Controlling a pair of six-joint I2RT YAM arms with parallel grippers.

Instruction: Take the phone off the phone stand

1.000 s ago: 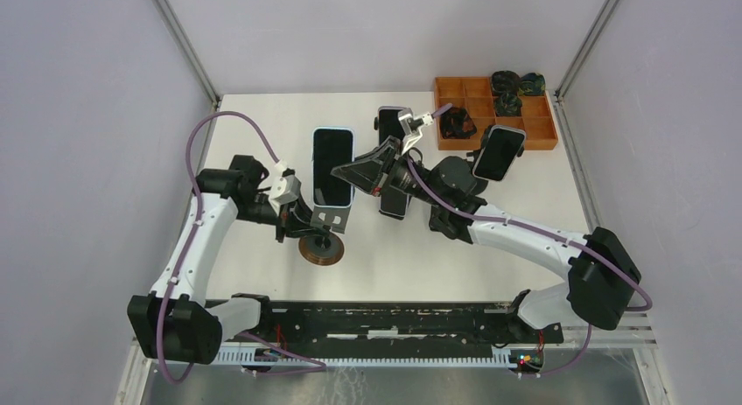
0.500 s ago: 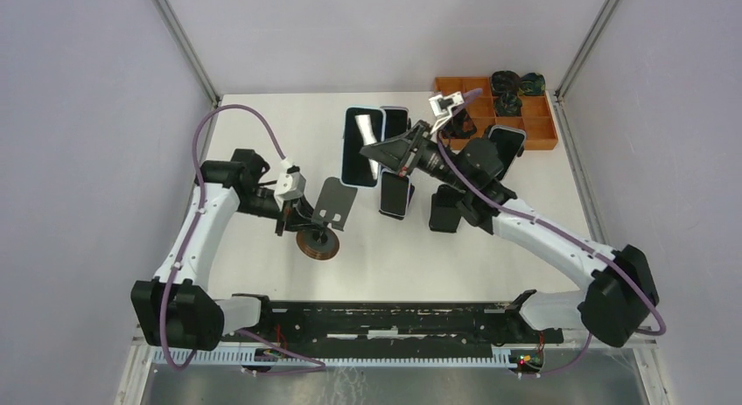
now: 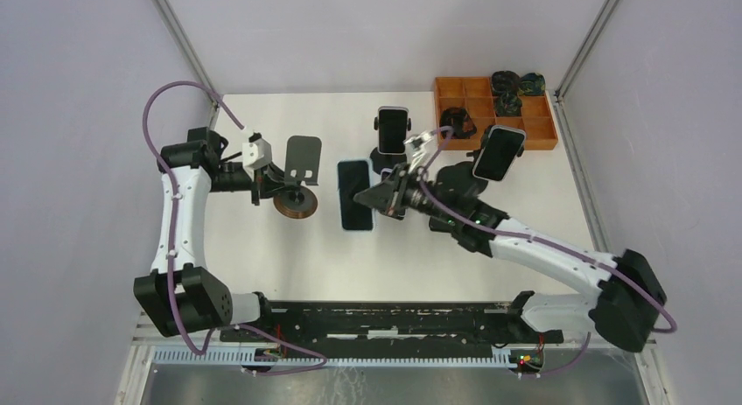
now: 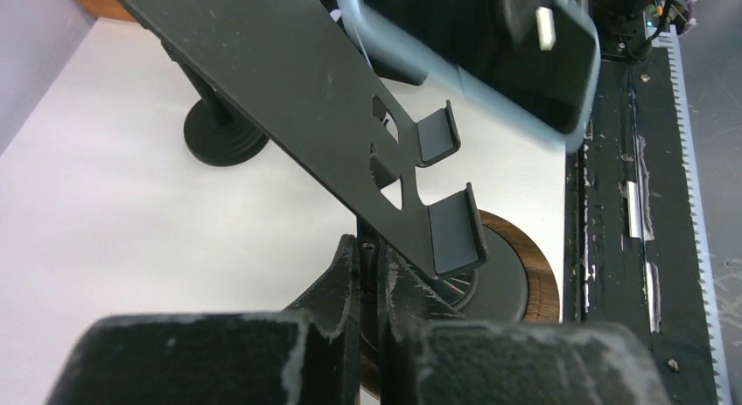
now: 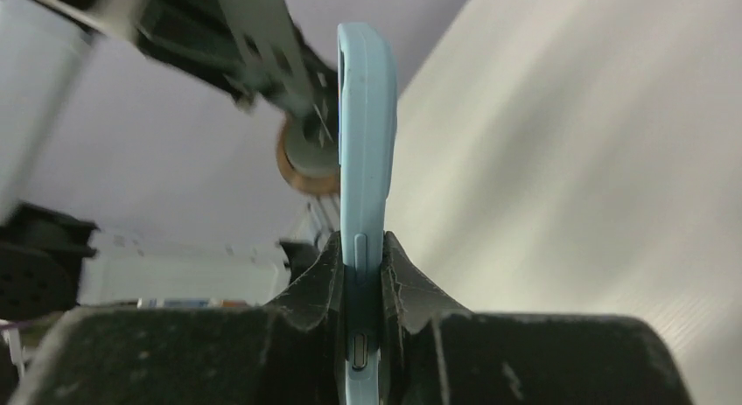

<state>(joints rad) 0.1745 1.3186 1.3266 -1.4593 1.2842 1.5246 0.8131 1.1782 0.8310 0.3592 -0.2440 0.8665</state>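
- White table [image 3: 262,247], pale walls [image 3: 87,116] around it.
- Left gripper [image 4: 369,252] pinches the phone stand [image 3: 302,156], far left.
- Right gripper [image 5: 360,247] clamps the blue phone [image 3: 353,195], clear of the stand.

phone [image 4: 516,81] cut off at bottom edge, stand [image 5: 262,38] blurred behind

The phone [image 3: 354,195], seated in the phone stand [image 3: 302,158] a second earlier, came off in the right hand [image 3: 376,198] and moved over the middle of the tabletop [image 3: 262,256]. The left hand [image 3: 265,173] carried the emptied stand toward the far left, well apart from the phone.
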